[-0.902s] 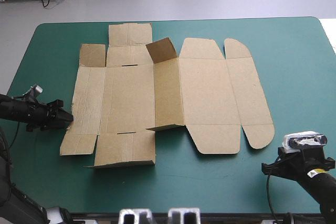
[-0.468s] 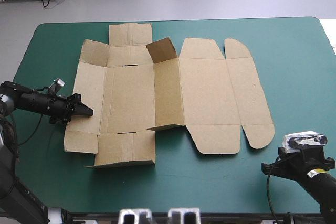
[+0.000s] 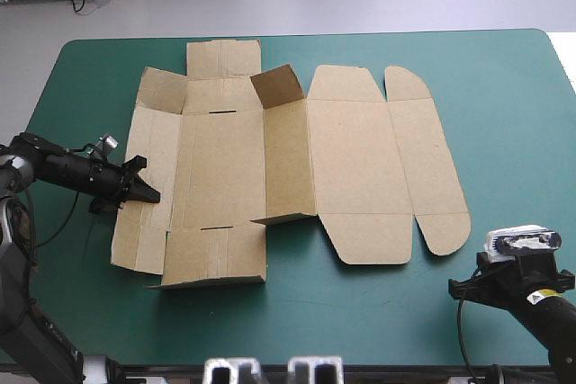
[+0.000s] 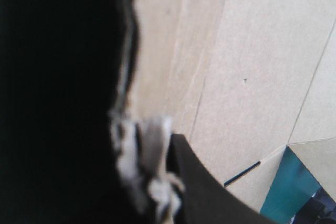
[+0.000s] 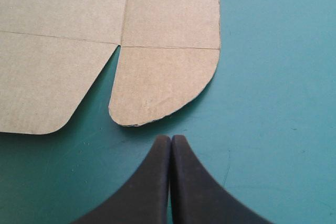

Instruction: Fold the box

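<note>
A: Across the middle of the frame, on the teal-green surface (image 3: 504,96), what lies there?

B: The brown box (image 3: 360,150), a cut sheet of board spread mostly flat. One small flap (image 3: 277,85) stands raised just above centre, by the far edge of the sheet.

A: And the left end effector (image 3: 148,193)?

B: It comes in from the frame's left side and meets the sheet's leftmost panel (image 3: 148,159). In its wrist view the black fingers are all but closed, with a frayed pale board edge between them, so it is clamped on the box. That panel looks tilted up a little off the surface.

A: The right end effector (image 5: 170,137)?

B: It sits at the lower right of the frame, clear of the board. Its fingers are pressed together in one pointed arch and grasp nothing. The box's rounded corner flap (image 5: 163,85) lies just ahead of the tips, not touching.
</note>
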Controlling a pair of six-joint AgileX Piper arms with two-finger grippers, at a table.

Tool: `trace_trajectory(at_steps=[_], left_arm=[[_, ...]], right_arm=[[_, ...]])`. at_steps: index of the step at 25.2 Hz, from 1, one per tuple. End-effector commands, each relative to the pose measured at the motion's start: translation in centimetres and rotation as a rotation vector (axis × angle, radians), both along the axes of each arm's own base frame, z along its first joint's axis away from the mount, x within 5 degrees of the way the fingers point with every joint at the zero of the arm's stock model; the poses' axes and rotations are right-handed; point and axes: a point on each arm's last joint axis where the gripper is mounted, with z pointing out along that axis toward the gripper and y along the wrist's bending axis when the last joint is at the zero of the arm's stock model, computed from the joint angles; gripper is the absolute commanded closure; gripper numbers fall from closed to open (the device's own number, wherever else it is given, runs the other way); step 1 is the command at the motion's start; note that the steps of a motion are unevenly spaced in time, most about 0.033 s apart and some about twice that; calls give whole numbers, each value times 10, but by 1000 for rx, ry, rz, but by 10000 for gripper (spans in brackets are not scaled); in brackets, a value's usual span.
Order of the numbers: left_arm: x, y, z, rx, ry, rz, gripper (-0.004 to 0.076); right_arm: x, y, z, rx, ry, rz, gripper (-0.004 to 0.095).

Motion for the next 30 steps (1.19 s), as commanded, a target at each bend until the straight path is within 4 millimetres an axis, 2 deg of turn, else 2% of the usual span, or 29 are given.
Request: trace_trajectory(at_steps=[1, 5, 8, 12, 16, 17, 20, 22, 23, 27, 30], left_arm=[[5, -15, 36, 38, -80, -84, 734], [15, -33, 83, 250, -225, -252, 734], [20, -57, 118, 406, -335, -386, 734], [29, -100, 152, 565, -494, -555, 734], [31, -143, 178, 718, -662, -718, 734], [31, -163, 185, 798, -731, -783, 734], [30, -186, 191, 934, -839, -884, 734], [30, -209, 197, 1032, -973, -931, 734], [30, -226, 203, 1054, -1087, -937, 734], [24, -264, 216, 1086, -1370, -1023, 734], [15, -283, 219, 1106, -1467, -1104, 734]], right_arm=[[4, -1, 12, 5, -73, -17, 927], [5, -1, 12, 6, -71, -17, 927], [5, -1, 12, 7, -71, -17, 927], [5, -1, 12, 7, -71, -17, 927], [5, -1, 12, 7, -71, -17, 927], [5, -1, 12, 7, -71, -17, 927], [5, -1, 12, 7, -71, -17, 927], [5, -1, 12, 7, -71, -17, 927], [5, -1, 12, 7, -71, -17, 927], [5, -1, 12, 8, -71, -17, 927], [5, -1, 12, 8, -71, -17, 927]])
